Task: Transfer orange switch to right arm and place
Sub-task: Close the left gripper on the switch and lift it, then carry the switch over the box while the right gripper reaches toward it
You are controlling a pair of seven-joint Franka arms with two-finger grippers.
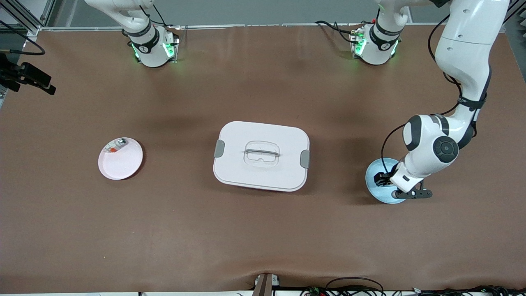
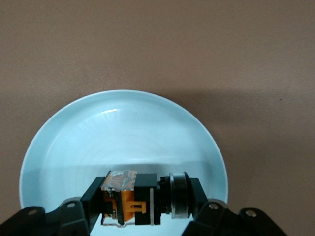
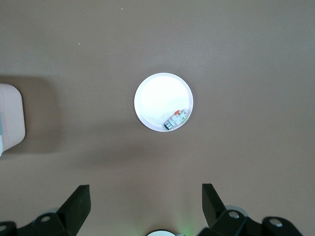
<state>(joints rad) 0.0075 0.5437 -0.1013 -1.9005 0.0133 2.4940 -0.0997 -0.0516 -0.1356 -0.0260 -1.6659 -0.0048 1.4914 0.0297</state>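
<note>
My left gripper [image 1: 384,179] is down at the light blue plate [image 1: 374,190], which lies toward the left arm's end of the table. In the left wrist view this gripper [image 2: 146,200] is shut on the orange switch [image 2: 129,202], one finger at each end, low over the blue plate [image 2: 123,132]. The switch lies sideways, its orange and black body at one finger and its round cap at the other. My right gripper [image 3: 145,199] is open and empty, high over the table. Its fingers show at the left edge of the front view; the right arm's base [image 1: 150,45] shows there too.
A white lidded box [image 1: 261,156] sits mid-table; its corner shows in the right wrist view [image 3: 10,118]. A pale pink plate [image 1: 123,164] toward the right arm's end holds a small clear-silver piece with a red bit [image 1: 115,146]; both show below my right gripper [image 3: 157,98].
</note>
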